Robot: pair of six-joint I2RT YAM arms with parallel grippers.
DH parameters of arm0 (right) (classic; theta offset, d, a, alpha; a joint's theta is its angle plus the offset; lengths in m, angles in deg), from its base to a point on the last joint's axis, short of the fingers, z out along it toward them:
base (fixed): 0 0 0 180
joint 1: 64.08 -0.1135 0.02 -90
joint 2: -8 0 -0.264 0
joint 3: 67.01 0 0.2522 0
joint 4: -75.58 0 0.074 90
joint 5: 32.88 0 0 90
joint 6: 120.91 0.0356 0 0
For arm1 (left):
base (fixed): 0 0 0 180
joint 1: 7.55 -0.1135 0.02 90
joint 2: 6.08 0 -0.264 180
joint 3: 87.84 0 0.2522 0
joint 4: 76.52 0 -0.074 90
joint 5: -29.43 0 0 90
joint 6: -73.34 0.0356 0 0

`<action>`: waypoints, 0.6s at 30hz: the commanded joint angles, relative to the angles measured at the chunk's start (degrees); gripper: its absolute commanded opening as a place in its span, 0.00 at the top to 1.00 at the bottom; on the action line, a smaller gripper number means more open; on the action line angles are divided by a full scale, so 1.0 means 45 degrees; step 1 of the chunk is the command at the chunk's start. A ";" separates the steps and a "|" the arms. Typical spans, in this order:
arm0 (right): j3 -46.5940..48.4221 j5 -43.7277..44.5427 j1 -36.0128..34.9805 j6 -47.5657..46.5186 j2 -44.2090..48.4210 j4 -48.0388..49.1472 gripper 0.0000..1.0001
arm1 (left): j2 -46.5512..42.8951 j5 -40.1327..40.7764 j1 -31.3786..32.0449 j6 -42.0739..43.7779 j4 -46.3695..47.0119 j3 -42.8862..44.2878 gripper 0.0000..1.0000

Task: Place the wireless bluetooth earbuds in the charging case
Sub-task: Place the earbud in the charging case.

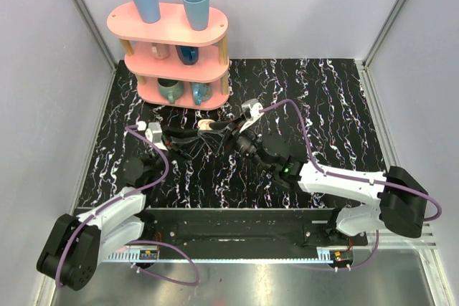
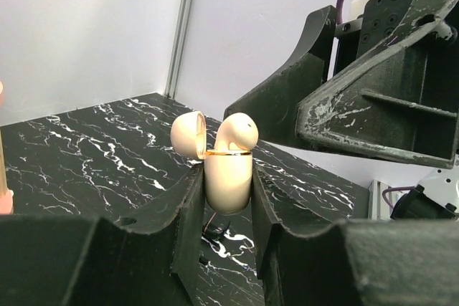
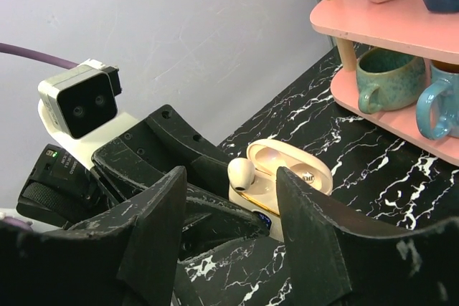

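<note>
**L pincer clamped on case, R pincer open by the bud**

Starting on your left: the L gripper (image 2: pixel 227 190) is closed on the charging case (image 3: pixel 290 166), w/ one black finger pressed to each side of the cream lower shell. It holds the case upright. In the L wrist cam you see the shell's rounded bottom hanging between the fingers, w/ the marble-pattern table (image 1: pixel 323 120) showing below it.

The lid (image 2: pixel 188 134) is swung open, toward the left in that view. One earbud (image 2: pixel 238 131) sits in the mouth of the case, at the right of the opening. Its rounded head sticks up above the rim and leans slightly right. You can't tell from these views whether a 2nd bud is inside.

Moving right: the R gripper (image 3: pixel 229 177) has its jaws apart and pinches nothing. In the R wrist cam the bud and open case show in the gap between its two fingers, and the bud touches neither one. From the L wrist cam those fingers (image 2: pixel 344 98) sit just above and right of the bud, near but apart.

In the top cam both grippers meet nose to nose mid-table, w/ the case between them. At the far right of the R wrist cam is the pink shelf (image 3: pixel 373 23) w/ mugs (image 3: pixel 384 77), well apart from the case.
</note>
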 commanded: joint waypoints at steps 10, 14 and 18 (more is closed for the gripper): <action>0.0605 -0.0518 0.0042 -0.0572 0.1450 -0.0739 0.54 | -0.0163 0.0010 0.0024 0.0137 0.5306 0.0044 1.00; 0.0703 -0.0908 0.0042 -0.0299 0.1586 -0.1013 0.67 | -0.0164 -0.0009 0.0024 0.0098 0.5326 0.0064 1.00; 0.0956 -0.1103 0.0042 -0.0181 0.1354 -0.1384 0.74 | -0.0183 -0.0009 0.0043 0.0078 0.5306 0.0063 1.00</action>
